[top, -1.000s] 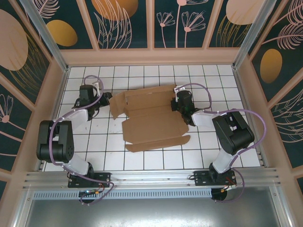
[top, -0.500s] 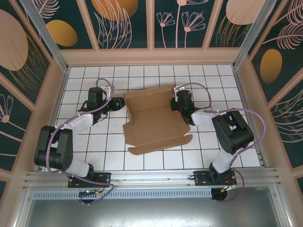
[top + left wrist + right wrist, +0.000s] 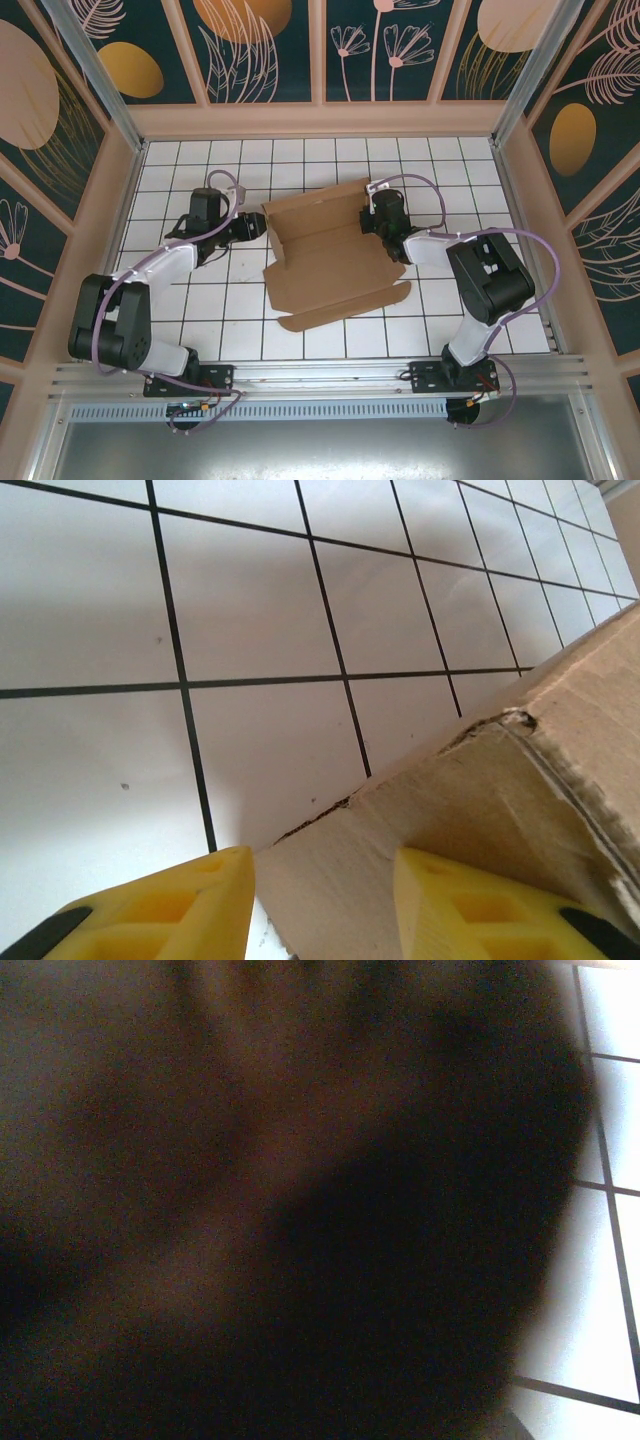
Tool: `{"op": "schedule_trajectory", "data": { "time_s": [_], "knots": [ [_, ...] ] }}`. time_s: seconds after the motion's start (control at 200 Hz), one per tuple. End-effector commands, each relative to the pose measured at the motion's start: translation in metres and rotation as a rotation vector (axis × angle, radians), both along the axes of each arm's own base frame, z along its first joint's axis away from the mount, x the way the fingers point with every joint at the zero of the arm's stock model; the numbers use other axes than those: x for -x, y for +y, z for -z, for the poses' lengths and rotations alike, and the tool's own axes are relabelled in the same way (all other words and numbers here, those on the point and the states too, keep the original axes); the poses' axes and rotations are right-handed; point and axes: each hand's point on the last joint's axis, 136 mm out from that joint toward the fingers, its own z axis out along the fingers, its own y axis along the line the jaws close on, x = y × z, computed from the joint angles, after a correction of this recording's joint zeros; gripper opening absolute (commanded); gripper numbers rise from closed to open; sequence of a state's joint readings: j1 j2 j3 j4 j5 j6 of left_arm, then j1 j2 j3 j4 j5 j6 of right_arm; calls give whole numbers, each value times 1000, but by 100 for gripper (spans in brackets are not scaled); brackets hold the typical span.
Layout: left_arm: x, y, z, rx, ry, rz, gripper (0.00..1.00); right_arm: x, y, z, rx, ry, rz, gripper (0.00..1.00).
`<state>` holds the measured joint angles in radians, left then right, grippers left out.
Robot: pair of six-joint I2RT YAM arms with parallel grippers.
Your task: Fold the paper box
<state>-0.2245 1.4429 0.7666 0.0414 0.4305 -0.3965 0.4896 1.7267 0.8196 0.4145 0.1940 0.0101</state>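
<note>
At left end of paper box (image 3: 335, 268), left gripper (image 3: 320, 860) jaws parted against outer face of raised flap (image 3: 480, 810), likely propping it upright. Right gripper (image 3: 373, 218), jaws clenched, bears on right end, apparently anchoring box between grippers.

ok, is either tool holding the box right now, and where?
Left tool is open against the outside of the paper box's left flap, not clamped. Right tool is shut at the far right edge; whether it pinches the cardboard cannot be told.

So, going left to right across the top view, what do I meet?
left arm → box → right arm
</note>
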Motion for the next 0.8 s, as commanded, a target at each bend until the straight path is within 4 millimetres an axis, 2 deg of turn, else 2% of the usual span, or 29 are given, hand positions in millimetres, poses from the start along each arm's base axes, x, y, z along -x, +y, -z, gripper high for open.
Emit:
{"op": "schedule_trajectory", "data": {
  "time_s": [0.0, 0.23, 0.4, 0.555, 0.791],
  "knots": [
    [12, -5, -5, -23, 9, 42, 41, -5, -3, 5, 1, 16, 31, 0],
    [17, -1, -5, -75, -1, 53, 41, -6, -2, 5, -1, 15, 34, 0],
    [12, 3, -6, -109, -29, 49, 41, -6, -2, 6, -3, 19, 29, 0],
    [8, -8, -15, -98, -52, 87, 41, -5, -3, 6, 0, 22, 29, 0],
    [9, -16, -18, -86, -64, 118, 43, -6, -1, 7, -5, 27, 23, 0]
  ]
}}
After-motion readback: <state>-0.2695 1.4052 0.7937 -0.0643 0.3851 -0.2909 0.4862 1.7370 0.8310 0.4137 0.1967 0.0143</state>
